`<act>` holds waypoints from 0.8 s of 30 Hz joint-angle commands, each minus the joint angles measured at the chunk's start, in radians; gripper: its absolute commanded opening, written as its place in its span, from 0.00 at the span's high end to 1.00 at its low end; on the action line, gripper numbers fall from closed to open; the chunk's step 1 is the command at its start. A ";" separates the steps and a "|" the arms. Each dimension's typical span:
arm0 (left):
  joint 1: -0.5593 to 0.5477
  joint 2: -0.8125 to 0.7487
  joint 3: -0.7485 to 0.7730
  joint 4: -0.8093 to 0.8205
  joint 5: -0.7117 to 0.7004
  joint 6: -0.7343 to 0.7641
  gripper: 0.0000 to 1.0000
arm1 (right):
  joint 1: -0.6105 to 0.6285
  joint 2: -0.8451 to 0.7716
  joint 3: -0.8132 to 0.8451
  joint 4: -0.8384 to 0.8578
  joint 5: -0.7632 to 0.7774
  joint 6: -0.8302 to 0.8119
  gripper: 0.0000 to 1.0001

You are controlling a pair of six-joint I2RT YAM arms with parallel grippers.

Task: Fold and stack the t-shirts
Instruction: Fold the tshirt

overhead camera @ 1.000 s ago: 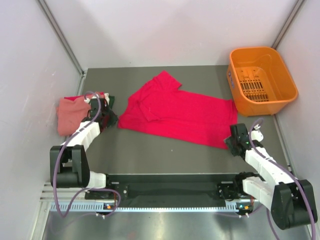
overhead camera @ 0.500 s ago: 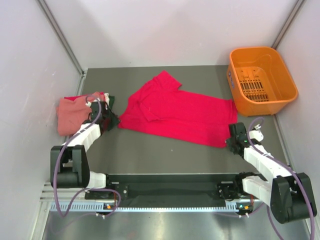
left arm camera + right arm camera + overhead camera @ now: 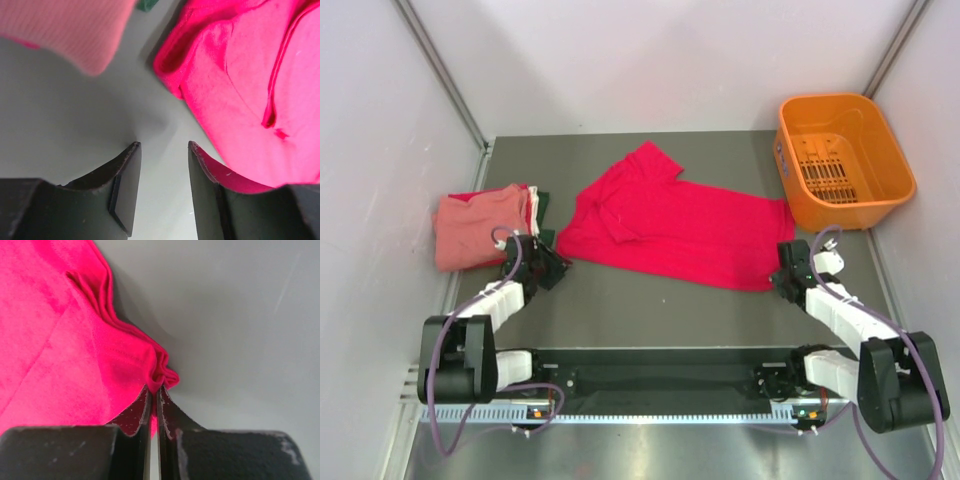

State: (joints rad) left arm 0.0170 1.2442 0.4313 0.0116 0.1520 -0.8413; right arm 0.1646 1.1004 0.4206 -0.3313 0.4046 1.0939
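The crimson red t-shirt [image 3: 670, 225] lies spread and rumpled across the middle of the table. My right gripper [image 3: 783, 272] is at its near right corner, shut on a bunched fold of the red cloth [image 3: 159, 374]. At the left lies a folded salmon pink t-shirt [image 3: 475, 228], with a dark green t-shirt [image 3: 541, 207] showing at its right edge. My left gripper [image 3: 552, 268] hovers low over bare table between the pink stack and the red shirt's left hem [image 3: 250, 100]. It is open, with nothing between its fingers [image 3: 127, 175].
An orange plastic basket [image 3: 840, 212] stands at the back right corner. White walls close in the table on the left, back and right. The pink stack sits close to the left wall.
My left gripper has drawn back from the pink stack toward the near side and opened wider. My right gripper has shut on the red shirt's corner.
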 commanded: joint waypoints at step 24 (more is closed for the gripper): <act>-0.008 0.250 0.125 0.216 -0.208 -0.148 1.00 | -0.013 -0.100 0.012 -0.014 0.025 -0.080 1.00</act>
State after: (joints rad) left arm 0.0105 1.4845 0.5129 0.2363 0.0551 -1.0172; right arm 0.1604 1.0309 0.4187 -0.3359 0.3920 1.0367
